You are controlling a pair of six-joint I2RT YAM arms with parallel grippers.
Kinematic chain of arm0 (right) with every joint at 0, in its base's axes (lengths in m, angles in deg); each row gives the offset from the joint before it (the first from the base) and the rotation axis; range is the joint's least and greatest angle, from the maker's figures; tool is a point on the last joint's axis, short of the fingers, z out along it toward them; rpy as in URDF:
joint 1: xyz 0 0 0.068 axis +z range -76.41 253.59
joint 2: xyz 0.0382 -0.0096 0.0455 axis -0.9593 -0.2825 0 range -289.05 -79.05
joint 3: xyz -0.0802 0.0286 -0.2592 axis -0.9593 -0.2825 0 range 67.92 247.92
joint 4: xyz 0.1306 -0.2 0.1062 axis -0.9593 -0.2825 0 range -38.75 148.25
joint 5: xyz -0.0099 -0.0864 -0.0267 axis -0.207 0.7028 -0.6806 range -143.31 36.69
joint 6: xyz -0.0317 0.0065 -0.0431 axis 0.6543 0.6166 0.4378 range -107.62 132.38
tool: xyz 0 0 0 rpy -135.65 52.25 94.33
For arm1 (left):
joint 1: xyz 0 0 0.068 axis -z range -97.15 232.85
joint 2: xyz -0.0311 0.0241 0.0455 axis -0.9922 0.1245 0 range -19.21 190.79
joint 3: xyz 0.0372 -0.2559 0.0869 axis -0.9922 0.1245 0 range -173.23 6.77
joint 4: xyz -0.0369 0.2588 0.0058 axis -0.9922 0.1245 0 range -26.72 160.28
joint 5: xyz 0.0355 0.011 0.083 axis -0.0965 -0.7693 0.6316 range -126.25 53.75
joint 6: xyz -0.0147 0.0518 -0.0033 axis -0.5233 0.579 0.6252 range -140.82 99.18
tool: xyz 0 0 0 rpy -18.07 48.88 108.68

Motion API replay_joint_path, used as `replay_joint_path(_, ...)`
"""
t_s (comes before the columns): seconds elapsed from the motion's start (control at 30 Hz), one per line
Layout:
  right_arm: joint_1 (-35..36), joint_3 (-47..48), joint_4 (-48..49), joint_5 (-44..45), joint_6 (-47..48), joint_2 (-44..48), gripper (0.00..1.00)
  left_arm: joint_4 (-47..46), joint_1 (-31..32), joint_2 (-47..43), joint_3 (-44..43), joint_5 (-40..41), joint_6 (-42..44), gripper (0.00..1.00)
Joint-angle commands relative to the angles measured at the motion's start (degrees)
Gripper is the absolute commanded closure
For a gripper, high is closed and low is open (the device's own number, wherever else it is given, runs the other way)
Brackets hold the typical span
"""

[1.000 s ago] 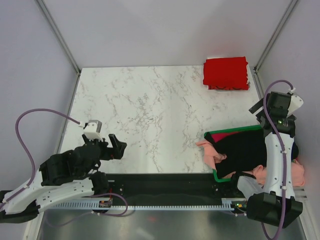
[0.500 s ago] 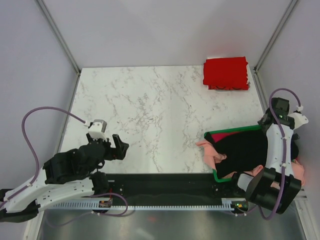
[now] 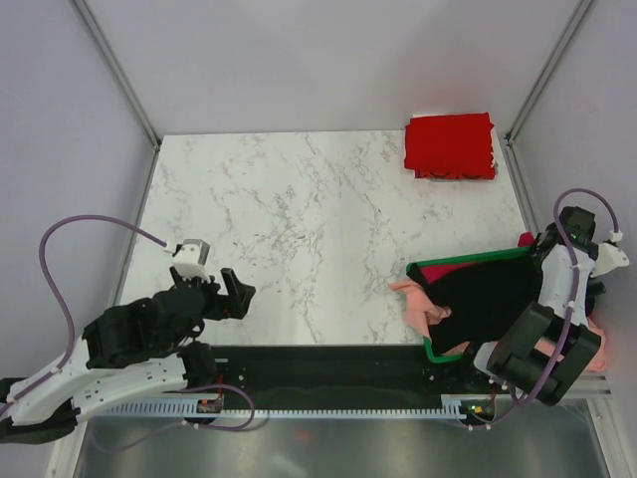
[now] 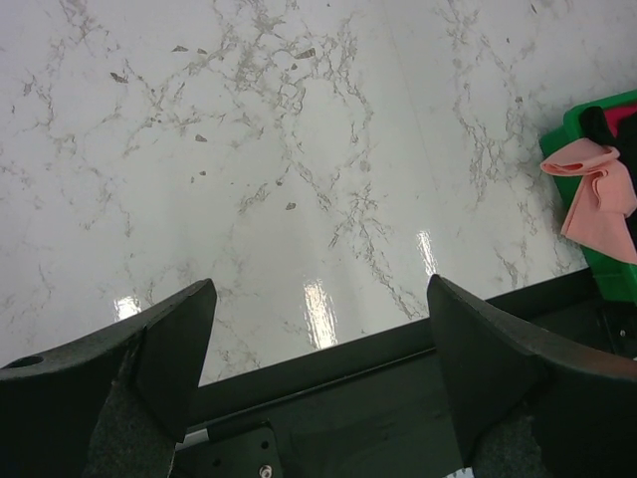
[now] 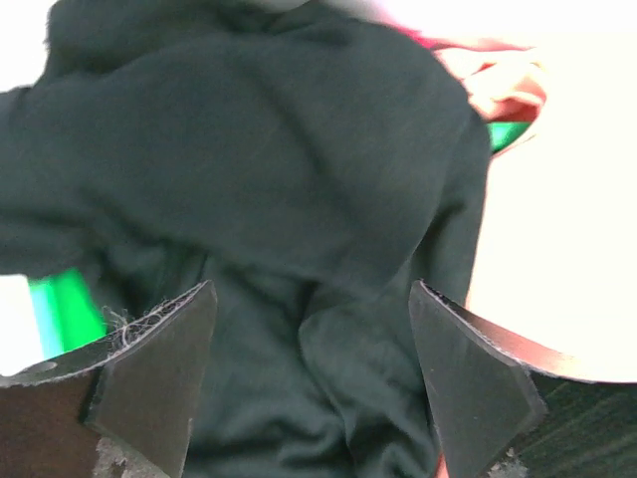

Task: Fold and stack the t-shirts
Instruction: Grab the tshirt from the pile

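**Marble table point(image 3: 299, 219): both jaws stand wide, nothing held**

At the far right corner lies the folded red t-shirt point(image 3: 450, 145). Over bare marble hangs the left gripper point(image 4: 318, 289), its fingers wide apart and empty. The right gripper point(image 5: 311, 289) is spread wide just above the black t-shirt point(image 5: 259, 159) in the green bin point(image 3: 468, 261); whether it touches the cloth, I cannot tell. The salmon-pink t-shirt point(image 3: 418, 299) hangs over the bin's left rim.

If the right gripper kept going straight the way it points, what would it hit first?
Most likely the black t-shirt. In the wrist view the open right gripper faces its dark cloth, which fills the space ahead over the green bin. How close it is cannot be told.
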Motion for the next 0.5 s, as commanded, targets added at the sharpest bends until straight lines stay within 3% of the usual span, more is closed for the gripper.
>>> replay_joint_path(0.0,-6.0,-0.9,3.0,-2.7,-1.1,-2.0,0.15,-2.1,-0.1,1.0,0.2,1.0,1.4,0.06)
replay_joint_path(0.13,-8.9,-1.0,3.9,-5.4,-1.2,-3.0,0.19,-2.2,-0.2,1.6,0.4,1.1,1.3,0.06)
replay_joint_path(0.2,-8.9,-0.9,4.6,-4.4,-0.9,-3.0,0.27,-2.2,-0.2,1.7,0.3,1.1,1.3,0.06)
replay_joint_path(0.33,-8.9,-0.8,4.7,-6.3,-0.4,-2.3,0.64,-2.0,-0.2,2.1,0.3,1.1,1.3,0.06)
replay_joint_path(0.37,-8.9,-0.9,4.9,-7.7,-0.2,-1.6,0.8,-2.1,-0.2,2.1,0.2,1.1,1.3,0.06)
replay_joint_path(0.47,-7.0,-0.8,6.0,-13.5,0.4,2.3,1.0,-2.0,-0.3,2.0,0.3,1.1,1.3,0.07)
